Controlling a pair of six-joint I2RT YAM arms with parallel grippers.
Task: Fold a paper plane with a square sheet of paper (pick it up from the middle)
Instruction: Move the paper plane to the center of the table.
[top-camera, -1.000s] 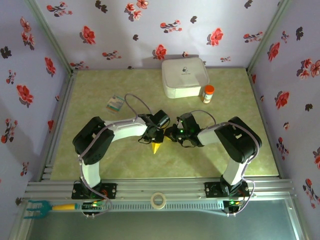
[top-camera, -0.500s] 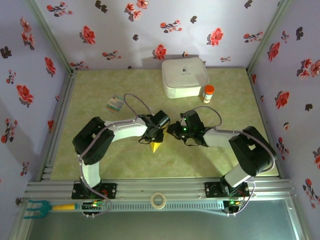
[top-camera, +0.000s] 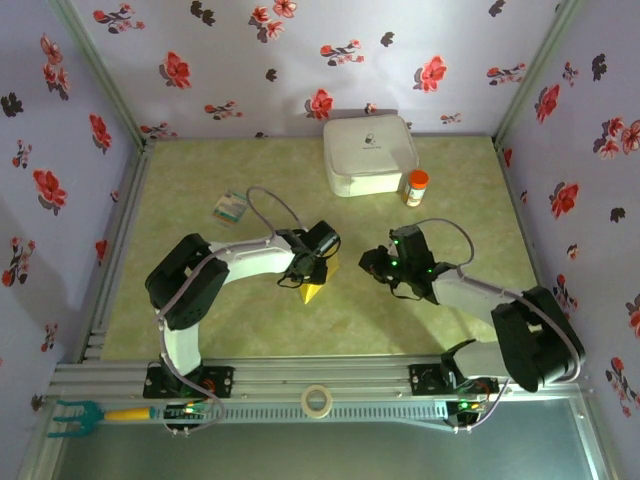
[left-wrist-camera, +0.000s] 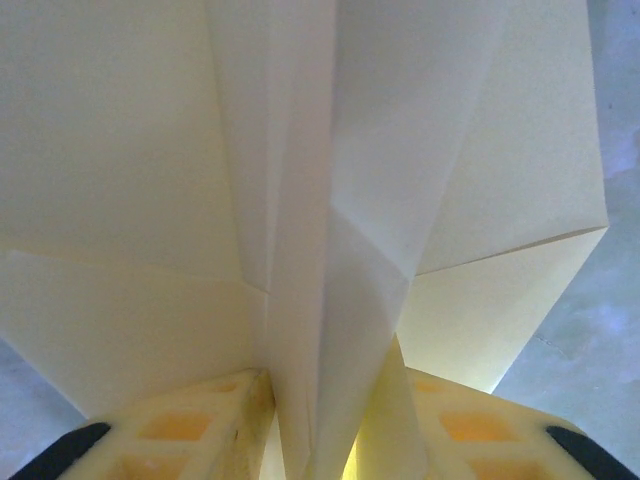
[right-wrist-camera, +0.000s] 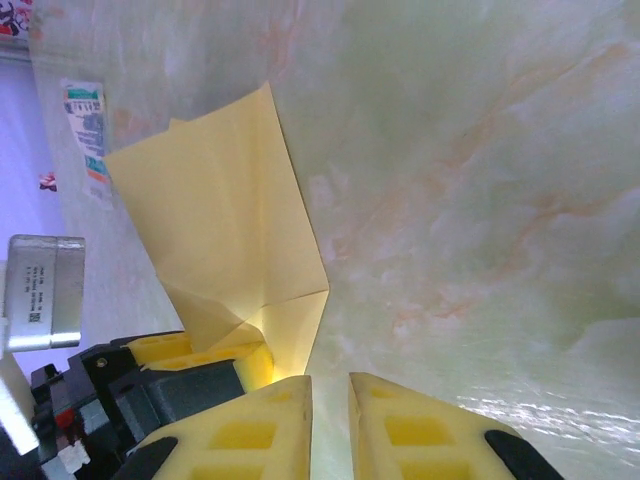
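Standing on edge at the middle of the table (top-camera: 200, 330): paper plane (top-camera: 316, 288), partly folded, wings splayed. Its keel is lodged between the pads (left-wrist-camera: 200, 440) of the left gripper (top-camera: 314, 274). The pads are seen slightly parted around the layers, and whether they are pinched cannot be told. Right gripper (top-camera: 368, 262): jaws a narrow slit apart, nothing held, drawn back to the right of the plane and raised above the table.

Risks noted:
- creases could be sprung open if the keel is let go unsupported
- the plane could be toppled or dragged if it is nudged by the right fingers
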